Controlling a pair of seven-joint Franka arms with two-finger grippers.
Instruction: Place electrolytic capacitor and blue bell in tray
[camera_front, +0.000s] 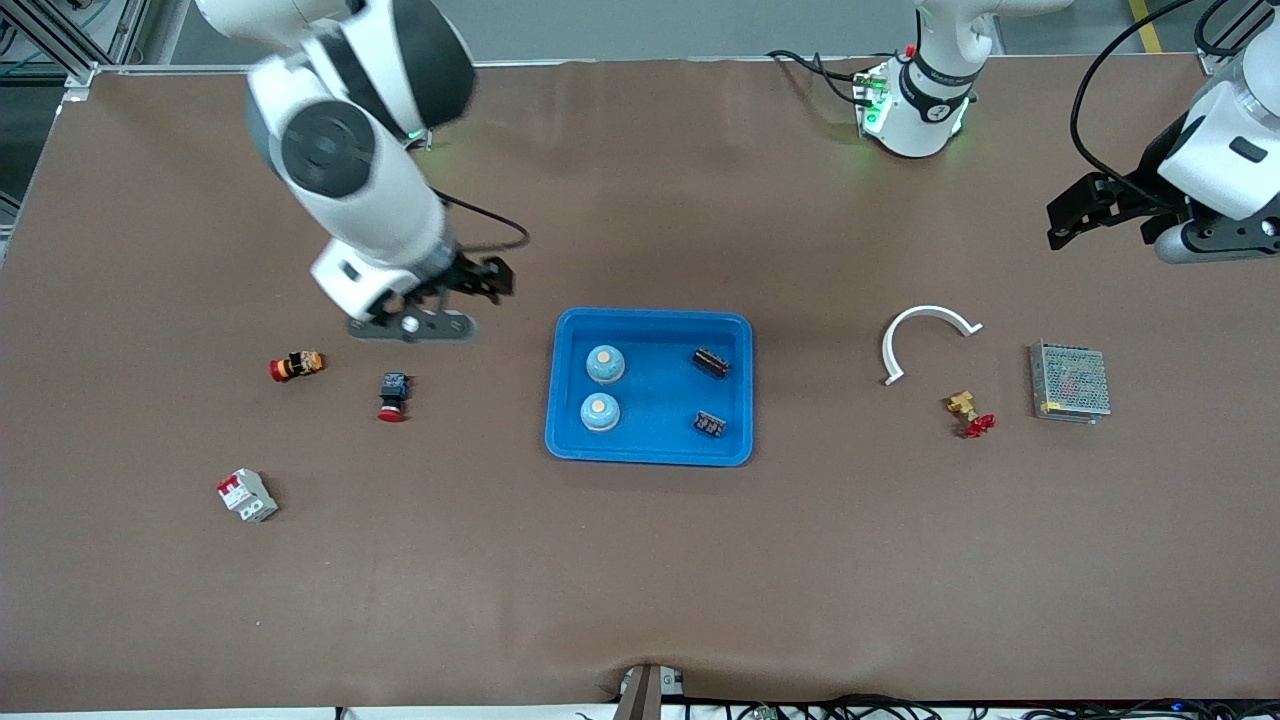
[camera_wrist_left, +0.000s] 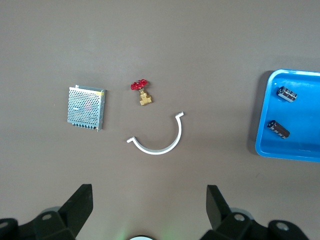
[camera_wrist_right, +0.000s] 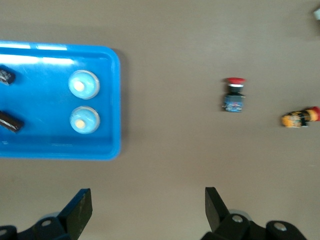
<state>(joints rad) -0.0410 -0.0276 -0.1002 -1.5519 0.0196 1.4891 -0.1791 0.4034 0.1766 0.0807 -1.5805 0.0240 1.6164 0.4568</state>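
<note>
Right gripper: we see it empty, fingers spread wide, up over the brown surface beside the tray, toward the right arm's end of the table.
Tray: the shallow bright-blue plastic tray with a raised rim is our landmark, mid-surface.
Bells: two round pale-blue bells with cream centres lie inside the tray, along the side toward the right arm's end.
Capacitors: two small dark cylindrical electrolytic capacitors lie inside the tray, along the side toward the left arm's end.
Left gripper: fingers spread, nothing held; this arm waits well away from the tray, at the left arm's end.
Step in hand: we judge the placing done; we should draw the right gripper up and clear without brushing the tray's rim, so the parts stay put.
</note>
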